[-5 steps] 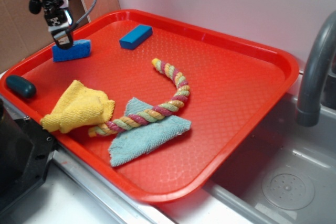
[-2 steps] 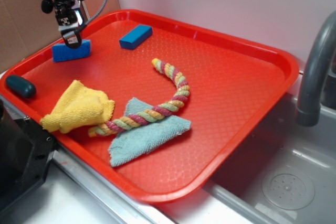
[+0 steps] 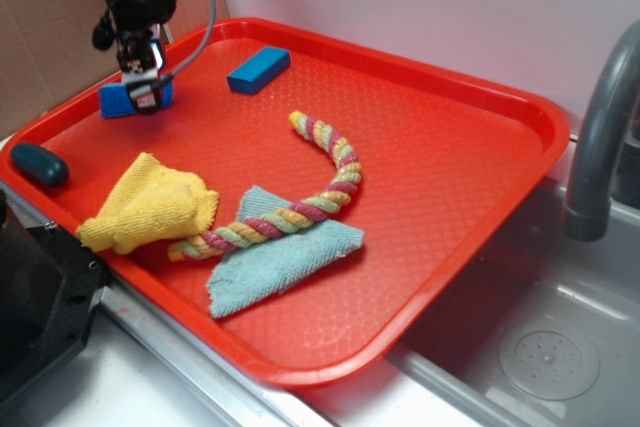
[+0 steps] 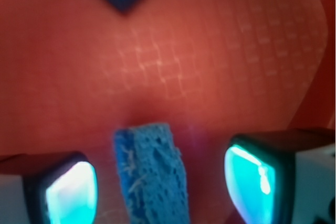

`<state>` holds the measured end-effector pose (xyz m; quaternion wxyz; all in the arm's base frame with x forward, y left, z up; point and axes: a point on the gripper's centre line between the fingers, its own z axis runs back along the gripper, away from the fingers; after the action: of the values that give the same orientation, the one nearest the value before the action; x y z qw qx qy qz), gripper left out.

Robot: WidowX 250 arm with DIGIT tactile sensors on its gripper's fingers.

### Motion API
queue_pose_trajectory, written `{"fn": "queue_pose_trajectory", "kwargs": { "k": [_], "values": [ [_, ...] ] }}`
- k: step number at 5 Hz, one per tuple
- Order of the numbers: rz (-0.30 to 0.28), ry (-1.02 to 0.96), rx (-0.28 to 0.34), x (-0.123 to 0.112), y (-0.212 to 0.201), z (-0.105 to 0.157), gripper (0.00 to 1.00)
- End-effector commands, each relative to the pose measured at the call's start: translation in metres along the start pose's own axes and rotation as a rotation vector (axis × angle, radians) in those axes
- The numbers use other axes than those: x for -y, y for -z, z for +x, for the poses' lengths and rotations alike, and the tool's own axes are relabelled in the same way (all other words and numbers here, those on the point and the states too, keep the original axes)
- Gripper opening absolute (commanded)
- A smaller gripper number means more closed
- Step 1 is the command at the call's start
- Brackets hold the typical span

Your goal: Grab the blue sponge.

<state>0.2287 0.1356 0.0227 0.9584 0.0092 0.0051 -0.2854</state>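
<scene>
Item: blue sponge (image 4: 152, 174); loc. far left corner of red tray (image 3: 480, 97), on long narrow edge on tray floor; lay between fingers (image 4: 71, 190) of gripper (image 3: 145, 97), nearer left one; long axis ran fore-aft w/ fingers, broad sides facing them; gripper apart, nothing held; blue block (image 3: 259, 69) beyond.

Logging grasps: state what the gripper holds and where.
Nothing held. The gripper is open, its fingers straddling the blue sponge without touching it.
</scene>
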Motion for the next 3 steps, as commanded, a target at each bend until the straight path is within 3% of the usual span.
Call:
{"fn": "queue_pose_trajectory", "kwargs": {
  "k": [1,3],
  "values": [
    [-0.026,-0.058,-0.021,0.003,0.013,-0.019,0.00],
    [-0.001,-0.045,-0.012,0.010,-0.003,-0.019,0.00]
  ]
}}
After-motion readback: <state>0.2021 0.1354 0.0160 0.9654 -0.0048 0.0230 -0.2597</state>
